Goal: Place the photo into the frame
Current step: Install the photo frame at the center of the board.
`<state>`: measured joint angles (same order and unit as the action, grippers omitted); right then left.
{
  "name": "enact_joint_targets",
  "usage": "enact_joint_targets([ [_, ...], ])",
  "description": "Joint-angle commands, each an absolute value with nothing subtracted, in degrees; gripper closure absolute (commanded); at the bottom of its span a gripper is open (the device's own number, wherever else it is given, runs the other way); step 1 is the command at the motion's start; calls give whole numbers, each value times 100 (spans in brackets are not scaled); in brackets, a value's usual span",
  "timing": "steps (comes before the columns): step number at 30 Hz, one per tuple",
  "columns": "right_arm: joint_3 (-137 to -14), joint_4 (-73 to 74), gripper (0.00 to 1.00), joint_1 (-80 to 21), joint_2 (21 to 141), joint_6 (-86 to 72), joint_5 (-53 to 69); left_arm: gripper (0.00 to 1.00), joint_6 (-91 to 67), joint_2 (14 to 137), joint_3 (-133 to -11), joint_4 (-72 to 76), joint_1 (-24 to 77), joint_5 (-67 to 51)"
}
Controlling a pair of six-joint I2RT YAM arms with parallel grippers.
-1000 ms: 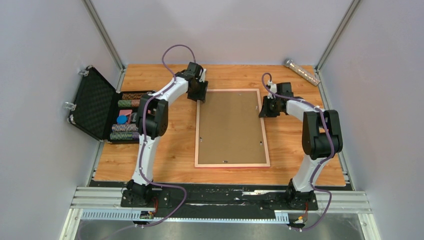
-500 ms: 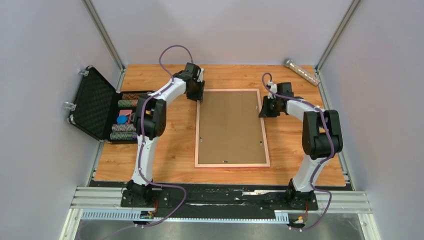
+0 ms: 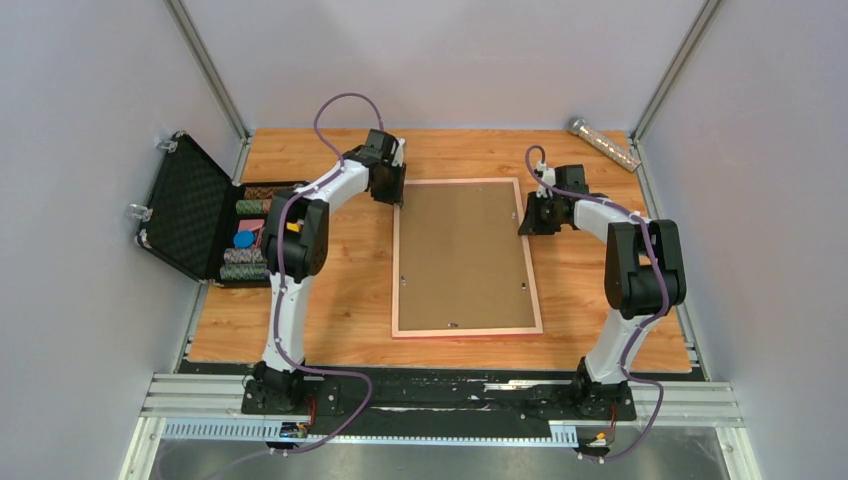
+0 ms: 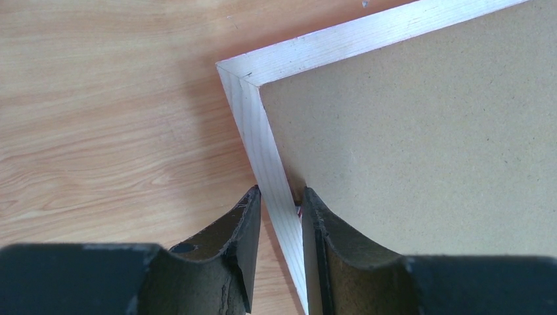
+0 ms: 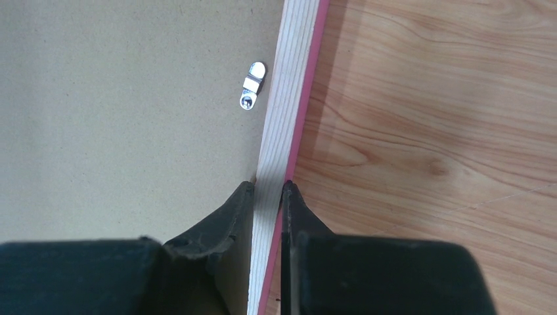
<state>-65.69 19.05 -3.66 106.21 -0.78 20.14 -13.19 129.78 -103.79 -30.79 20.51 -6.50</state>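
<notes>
Frame [image 3: 466,331] face-down, long axis near-to-far; pale rails, pink edge, brown backing board [image 3: 460,250] inside. Left gripper [image 4: 279,193] narrowly straddles left rail, clamp unclear; right gripper [image 5: 268,187] pinches right rail.

The frame [image 3: 395,260] lies face down, so its front is hidden. A brown board [image 3: 460,255] covers its middle, and what lies under cannot be seen. Both wrist views cut the frame off. The bits [image 3: 250,240] in the case [image 3: 190,215] at left and the shiny thing [image 3: 603,143] far right are too small to tell.
</notes>
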Motion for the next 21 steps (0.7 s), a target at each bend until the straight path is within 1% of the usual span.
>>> enact_joint_targets([
  [1, -6680, 2013, 100, -344, 10709, 44, 2136, 65, -1206, 12748, -10090, -3455, 2072, -766],
  [9, -6673, 2006, 100, -350, 10754, 35, 2083, 66, -1079, 12649, -9925, -3453, 2074, -864],
  [21, -6686, 2020, 100, -348, 10809, 35, 2092, 68, -706, 12787, -10010, -3597, 2083, -1047],
])
